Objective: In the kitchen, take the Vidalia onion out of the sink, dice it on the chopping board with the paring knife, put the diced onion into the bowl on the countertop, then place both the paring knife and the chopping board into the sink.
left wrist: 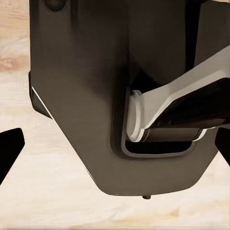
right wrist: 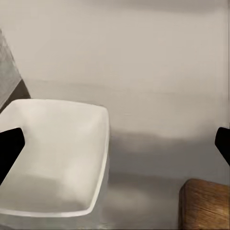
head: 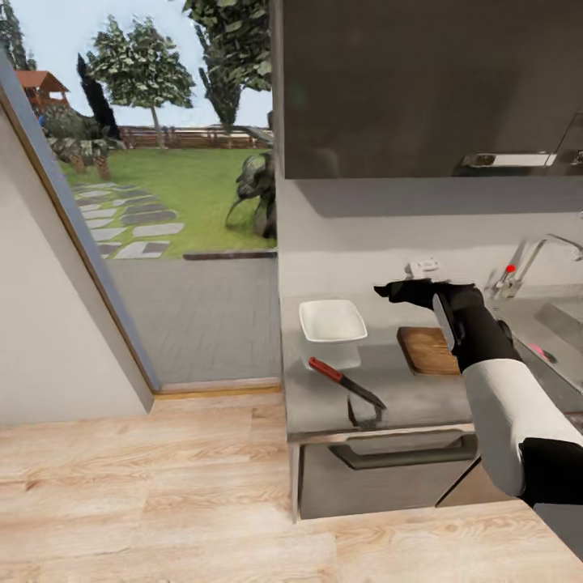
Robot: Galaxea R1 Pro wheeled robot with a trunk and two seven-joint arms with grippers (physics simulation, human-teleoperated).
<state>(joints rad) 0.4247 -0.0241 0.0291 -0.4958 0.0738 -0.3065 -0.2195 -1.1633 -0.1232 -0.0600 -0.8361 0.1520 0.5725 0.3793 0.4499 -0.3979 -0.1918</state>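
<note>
right claw raised over the desk, empty and spread

in the head view the right arm reaches forward over the grey desk (head: 405, 389), its right claw (head: 397, 291) held in the air above the gap between the bowl (head: 332, 322) and the chopping board (head: 427, 350). the right wrist view shows the two dark fingertips (right wrist: 9, 148) far apart at either edge, nothing between them, so this claw is released and empty. that view looks down on the white square bowl (right wrist: 55, 158) and a corner of the wooden board (right wrist: 206, 203), which lie near each other but apart, against the pale back wall.

the paring knife (head: 346, 382) lies on the desk in front of the bowl, near the front edge, its red handle pointing toward the bowl and its dark blade toward the edge. the sink (head: 559, 324) sits at the far right beyond the board, with the chrome tap (head: 526, 263) and its red knob above it. a small pinkish thing (head: 541, 352) shows in the basin beside the arm; i cannot tell whether it is the onion.

the left claw (left wrist: 115, 143) hangs over wooden floor and the robot's dark body, its fingertips spread wide, released.
</note>
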